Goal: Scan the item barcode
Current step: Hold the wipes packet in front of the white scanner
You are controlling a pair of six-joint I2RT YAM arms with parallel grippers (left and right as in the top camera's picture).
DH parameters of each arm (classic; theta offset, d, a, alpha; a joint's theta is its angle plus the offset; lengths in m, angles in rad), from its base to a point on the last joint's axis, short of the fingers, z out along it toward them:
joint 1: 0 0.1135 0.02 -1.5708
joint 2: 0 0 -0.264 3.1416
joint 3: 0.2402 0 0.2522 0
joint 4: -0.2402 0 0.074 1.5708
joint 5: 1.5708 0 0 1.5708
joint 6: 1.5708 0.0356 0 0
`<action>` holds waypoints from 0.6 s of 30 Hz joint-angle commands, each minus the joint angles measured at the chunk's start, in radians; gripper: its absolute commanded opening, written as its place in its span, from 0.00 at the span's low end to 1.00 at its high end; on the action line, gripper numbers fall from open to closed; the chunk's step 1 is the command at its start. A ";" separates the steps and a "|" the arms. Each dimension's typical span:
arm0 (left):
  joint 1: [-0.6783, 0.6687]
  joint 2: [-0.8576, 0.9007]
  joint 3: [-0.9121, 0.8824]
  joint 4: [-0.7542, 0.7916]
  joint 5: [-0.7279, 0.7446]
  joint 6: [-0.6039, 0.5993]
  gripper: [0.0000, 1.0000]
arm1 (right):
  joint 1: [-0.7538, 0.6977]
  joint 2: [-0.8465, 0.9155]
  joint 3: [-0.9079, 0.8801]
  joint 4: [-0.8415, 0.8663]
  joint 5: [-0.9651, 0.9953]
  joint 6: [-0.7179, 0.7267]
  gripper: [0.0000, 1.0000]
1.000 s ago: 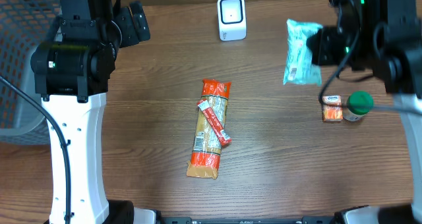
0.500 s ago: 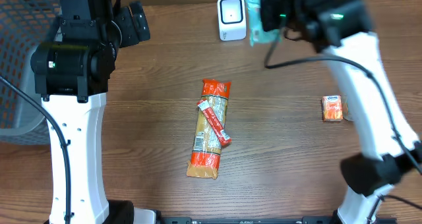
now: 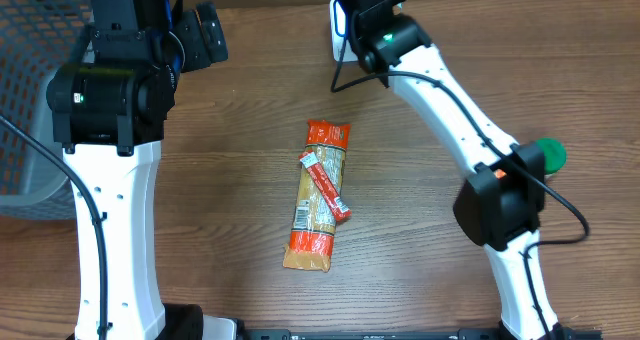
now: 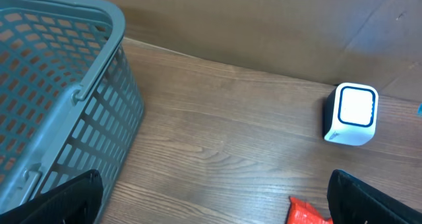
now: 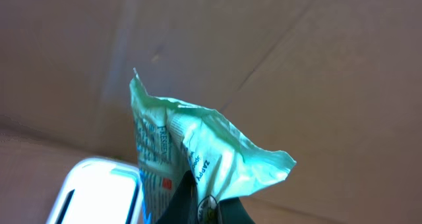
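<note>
The tabletop [image 3: 230, 180] is brown, streaked with darker wood grain. The basket [image 4: 59, 85] is a dull blue-grey lattice. The scanner [image 4: 351, 114] is white with a black side, and a thin blue line rings its pale face. The pouch [image 5: 191, 145] is mint green with dark blue lettering and 1 small red mark. The pasta pack [image 3: 308, 220] has orange-red ends and a tan middle. The sachet [image 3: 325, 187] on it is red with white print. The bottle cap [image 3: 550, 152] is green. The left arm [image 3: 110, 210] and right arm [image 3: 450, 95] are white with black joints. The wall [image 4: 264, 33] is cardboard brown.
</note>
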State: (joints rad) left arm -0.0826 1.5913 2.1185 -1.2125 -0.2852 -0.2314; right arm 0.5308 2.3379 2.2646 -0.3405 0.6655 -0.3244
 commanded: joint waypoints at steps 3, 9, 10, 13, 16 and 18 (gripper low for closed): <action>0.004 -0.003 0.010 0.001 -0.010 0.019 1.00 | 0.014 0.078 0.026 0.244 0.201 -0.054 0.04; 0.004 -0.003 0.010 0.001 -0.010 0.019 1.00 | 0.038 0.165 0.026 0.507 0.232 -0.071 0.04; 0.004 -0.003 0.010 0.001 -0.010 0.019 1.00 | 0.043 0.179 0.026 0.531 0.231 -0.086 0.04; 0.004 -0.003 0.010 0.001 -0.010 0.019 1.00 | 0.052 0.219 0.026 0.575 0.227 -0.143 0.04; 0.004 -0.003 0.010 0.001 -0.010 0.019 1.00 | 0.055 0.263 0.026 0.629 0.229 -0.211 0.04; 0.004 -0.003 0.010 0.001 -0.010 0.019 1.00 | 0.055 0.284 0.026 0.654 0.228 -0.235 0.04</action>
State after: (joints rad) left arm -0.0826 1.5913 2.1185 -1.2121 -0.2852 -0.2314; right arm 0.5854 2.5916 2.2646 0.2893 0.8757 -0.4927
